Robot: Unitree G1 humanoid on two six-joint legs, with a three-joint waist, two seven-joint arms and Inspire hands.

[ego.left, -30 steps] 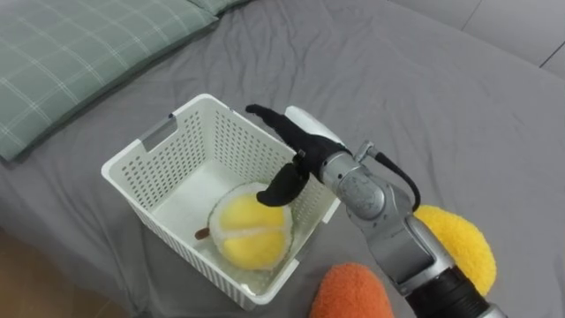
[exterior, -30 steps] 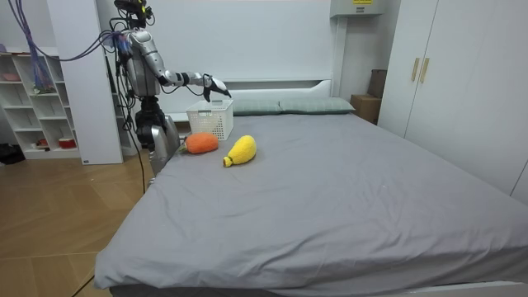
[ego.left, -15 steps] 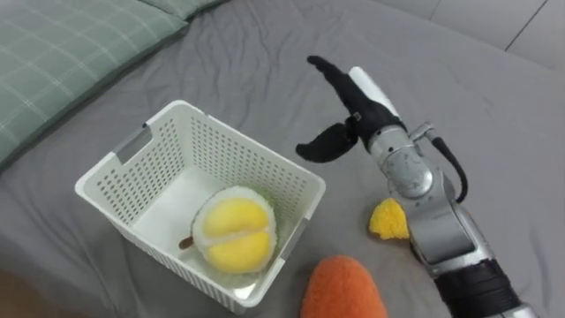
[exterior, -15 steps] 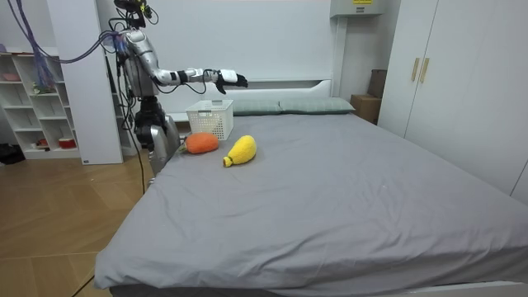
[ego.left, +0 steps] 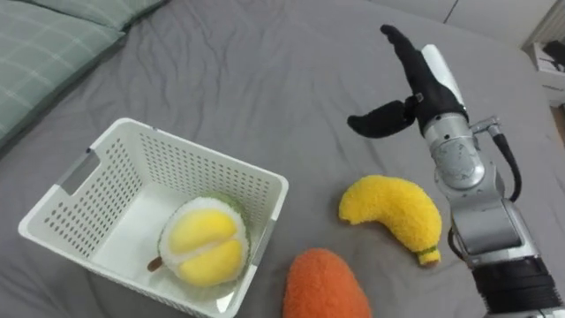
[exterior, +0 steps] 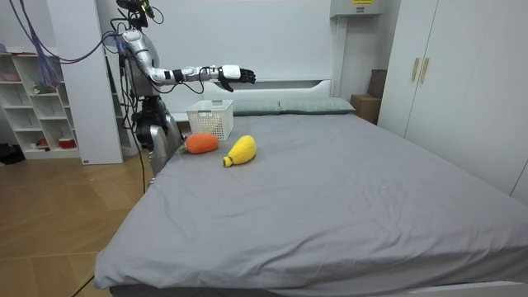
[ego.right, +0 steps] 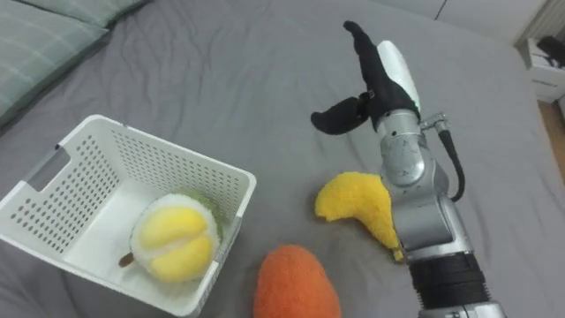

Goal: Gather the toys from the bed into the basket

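At the corner of the wide grey bed point(exterior: 330, 190), by the white shelves point(exterior: 33, 107), the robot stands with its right arm held out over the covers.

I think the job is about one third done. One toy is put away and two are waiting on the bed.

The white plastic basket with little holes in its sides point(ego.left: 212, 181) sits on the bed in front of the robot. Inside it lies one toy, a round, fluffy yellow and white soft toy point(ego.left: 201, 252). It rests on the basket floor, in the corner nearest the other toys. The rest of the basket has nothing in it, so there looks to be room for more.

Two toys are not in the basket yet. A fuzzy orange soft toy point(ego.left: 322, 287) lies on the cover just beside the basket's near corner. A yellow, banana-shaped soft toy point(ego.left: 393, 216) lies near it, a bit further from the basket.

The robot's right hand point(ego.left: 422, 95) is up in the air, past the banana toy. Its fingers are straight and its thumb sticks out to the side. It holds nothing and touches nothing.

A green checked pillow point(ego.left: 35, 53) lies at the head of the bed, well apart from the toys.

My guess is that the banana toy is the easiest one to reach, since it lies closest under that arm.
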